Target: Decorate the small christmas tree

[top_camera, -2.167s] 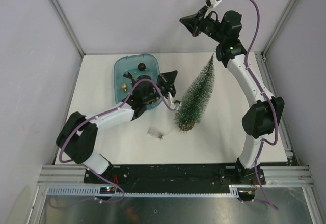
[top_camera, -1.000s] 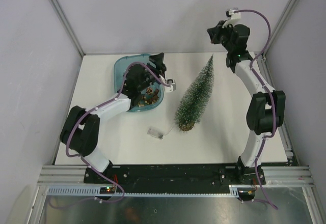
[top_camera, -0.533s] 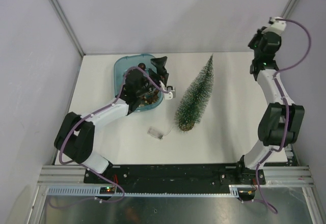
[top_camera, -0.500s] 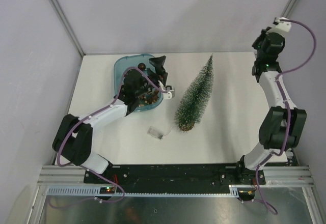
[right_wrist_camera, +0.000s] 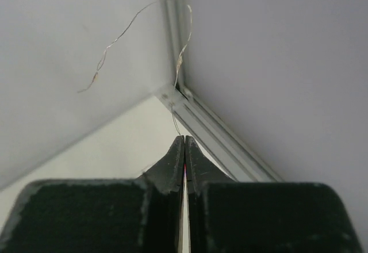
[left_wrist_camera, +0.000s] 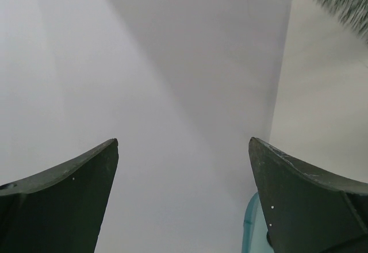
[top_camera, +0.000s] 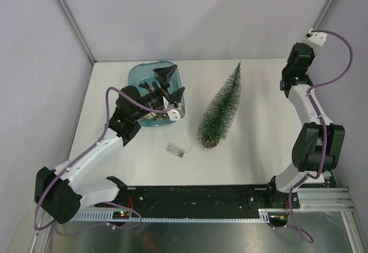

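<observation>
- Since half a second earlier, the left arm (top_camera: 86, 158) had drawn its elbow back toward the near-left corner, while the right arm (top_camera: 307, 109) had barely shifted at the far right.
- White table (top_camera: 259, 149) carried everything else.
- The small christmas tree (top_camera: 221, 106) was in the middle of the table, brown base toward the near edge and tip toward the back wall; I could not tell whether it stood or lay flat.
- The blue tray (top_camera: 137, 71) sat left of the tree, apart from it, with small ornaments inside.
- The left gripper (top_camera: 171, 86) hovered over the tray's right side, fingers (left_wrist_camera: 299, 201) spread wide with nothing between them.
- The right gripper (right_wrist_camera: 184, 141) was raised toward the far-right corner, well apart from the tree, fingers pressed together on a thin wire (right_wrist_camera: 179, 63) that rose from their tips.
- A small clear packet (top_camera: 176, 149) lay near the tree's base, on its left.
</observation>
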Tool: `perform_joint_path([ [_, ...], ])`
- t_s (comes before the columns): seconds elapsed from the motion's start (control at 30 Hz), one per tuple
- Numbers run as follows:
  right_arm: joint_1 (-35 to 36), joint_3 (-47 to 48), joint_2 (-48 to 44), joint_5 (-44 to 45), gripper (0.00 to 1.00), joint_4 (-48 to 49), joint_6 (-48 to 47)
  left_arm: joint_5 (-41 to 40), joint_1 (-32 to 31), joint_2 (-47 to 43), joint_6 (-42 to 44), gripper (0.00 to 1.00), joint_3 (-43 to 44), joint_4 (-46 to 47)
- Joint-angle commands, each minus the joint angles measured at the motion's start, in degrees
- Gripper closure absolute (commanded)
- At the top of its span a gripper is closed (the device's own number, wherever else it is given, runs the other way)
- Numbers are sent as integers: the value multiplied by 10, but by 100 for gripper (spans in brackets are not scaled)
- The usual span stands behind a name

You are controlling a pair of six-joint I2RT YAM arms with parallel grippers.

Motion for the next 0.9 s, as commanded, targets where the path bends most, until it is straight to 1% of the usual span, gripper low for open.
perform_joint_path([
  [0.0, 13, -54, -37, 160, 100, -51, -4, 34, -20, -39, -91, 0, 45, -81],
  [0.1, 12, -121, -105, 218, 100, -58, 17, 26, -36, -55, -124, 0, 64, -118],
  [0.27, 29, -236, -268, 272, 100, -102, 60, 9, -72, -81, -160, 0, 65, -137],
  [0.33, 45, -275, -340, 289, 100, -136, 67, 1, -85, -90, -160, 0, 60, -140],
  [0.43, 70, -307, -452, 304, 100, -229, 108, -14, -97, -94, -169, 0, 63, -143],
  [0.63, 94, -293, -655, 208, 100, -418, 161, -34, -111, -96, -196, 0, 76, -149],
  [0.73, 102, -272, -720, 123, 100, -548, 184, -39, -119, -103, -198, 0, 73, -152],
  [0.77, 106, -261, -742, 92, 100, -586, 214, -42, -123, -106, -197, 0, 72, -154],
  [0.83, 120, -239, -796, 5, 100, -596, 210, -51, -130, -111, -196, 0, 71, -157],
  [0.87, 115, -226, -809, -34, 100, -598, 203, -54, -132, -114, -196, 0, 71, -158],
])
